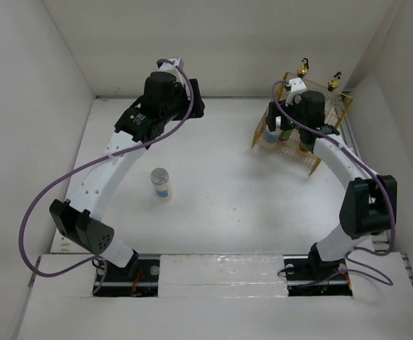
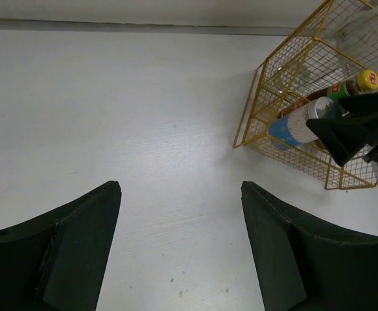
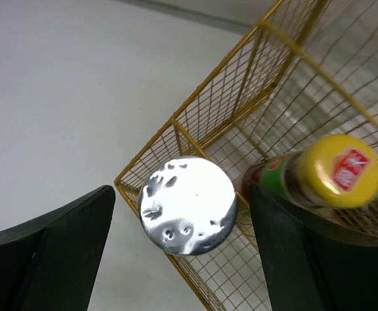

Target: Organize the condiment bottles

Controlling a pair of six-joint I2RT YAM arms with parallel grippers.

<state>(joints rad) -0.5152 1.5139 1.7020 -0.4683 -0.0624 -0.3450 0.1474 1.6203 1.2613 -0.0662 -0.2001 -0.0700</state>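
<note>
Bottle [image 1: 162, 183] on table [image 1: 220, 205]: short and white, with a silver lid and a blue label. I see it upright on its own, left of centre and well apart from the basket.
Basket [image 1: 285, 147]: yellow wire, at the far right of the table.
Gold-cap bottles [image 1: 303, 68]: two tall ones standing along the basket's far side, their caps rising above the rim.
Lidded bottle [image 3: 187, 204]: a second white, blue-labelled one, inside a corner of the basket.
Yellow-cap bottle [image 3: 338, 170]: green neck and a red mark on the cap, inside the basket just beside the lidded bottle.
Right gripper [image 3: 181, 193]: jaws apart, hanging over the basket with the silver lid between its fingers. I see a clear gap on one side. On the other side I cannot tell whether the finger touches.
Left gripper [image 2: 179, 186]: jaws wide apart just left of centre, towards the back, with only bare table between them. Its camera looks across at the basket.
</note>
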